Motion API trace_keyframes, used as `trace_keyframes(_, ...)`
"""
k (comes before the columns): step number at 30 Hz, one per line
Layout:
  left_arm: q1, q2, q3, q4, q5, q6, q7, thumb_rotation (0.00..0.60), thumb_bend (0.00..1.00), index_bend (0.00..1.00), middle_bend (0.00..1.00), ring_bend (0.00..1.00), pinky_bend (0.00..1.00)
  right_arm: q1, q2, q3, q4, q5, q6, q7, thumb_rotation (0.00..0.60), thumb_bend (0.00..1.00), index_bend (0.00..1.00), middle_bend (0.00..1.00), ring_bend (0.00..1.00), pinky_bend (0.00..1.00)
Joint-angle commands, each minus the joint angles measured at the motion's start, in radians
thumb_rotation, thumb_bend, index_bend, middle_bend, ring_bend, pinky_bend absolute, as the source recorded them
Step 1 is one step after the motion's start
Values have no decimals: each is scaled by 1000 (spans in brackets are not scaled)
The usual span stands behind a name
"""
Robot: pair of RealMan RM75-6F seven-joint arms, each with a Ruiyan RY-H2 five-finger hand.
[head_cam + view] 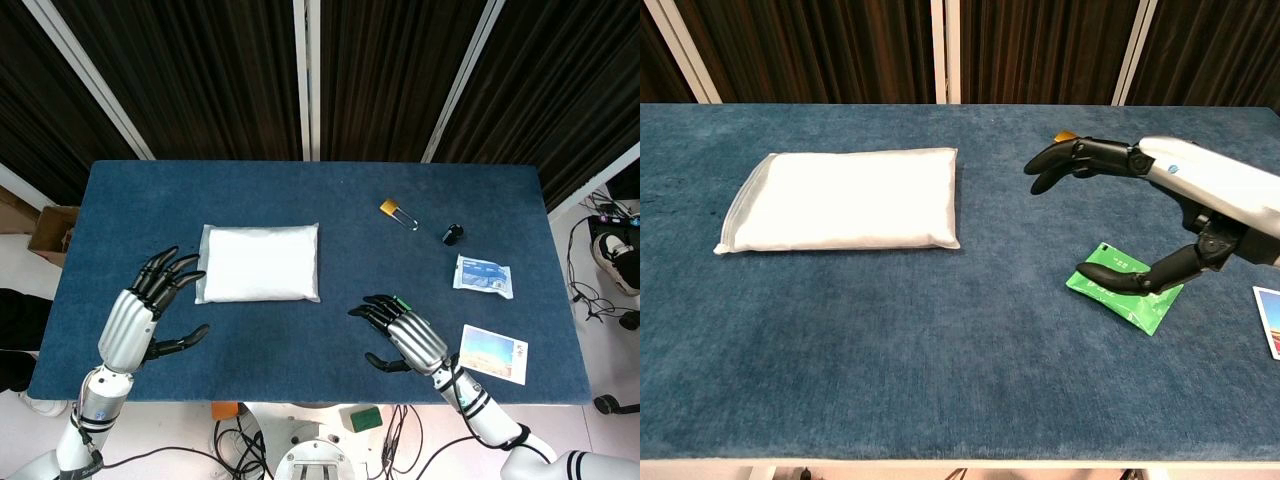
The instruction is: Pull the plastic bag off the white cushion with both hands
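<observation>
White cushion, sealed in its clear plastic bag, lies flat on the blue worktop, left of centre, bag still on. We note the left robot hand just beside the cushion's left end, fingers spread and holding nothing, likely posed to take that edge. The right robot hand hovers well apart to the right, also released, fingers loosely curved. Other items: a yellow clip with a long metal loop and dark cap far right, a white packet, a picture card, a green sachet below the right palm. We see nothing between hands and cushion.
</observation>
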Motion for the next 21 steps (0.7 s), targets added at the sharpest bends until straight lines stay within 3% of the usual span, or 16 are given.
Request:
trace_keyframes(1, -8, -3, -1, 10, -11, 0, -6, 600, 192, 217, 129, 27, 120, 8, -9, 3, 5, 13, -9, -9, 600, 323, 196, 246, 101, 166)
trace_keyframes(5, -6, 3, 12, 34, -42, -12, -4, 600, 193, 217, 129, 27, 121, 28, -22, 18, 16, 47, -40, -38, 600, 306, 196, 246, 101, 166)
trace_keyframes(11, 43, 26, 57, 55, -107, -22, 87, 600, 193, 226, 129, 27, 121, 94, -49, 90, 20, 184, -173, -205, 600, 153, 196, 246, 101, 167)
trace_keyframes(21, 155, 36, 124, 121, -204, 29, 102, 600, 193, 232, 129, 28, 121, 215, -238, 228, 153, 429, -263, -499, 600, 174, 199, 246, 101, 168)
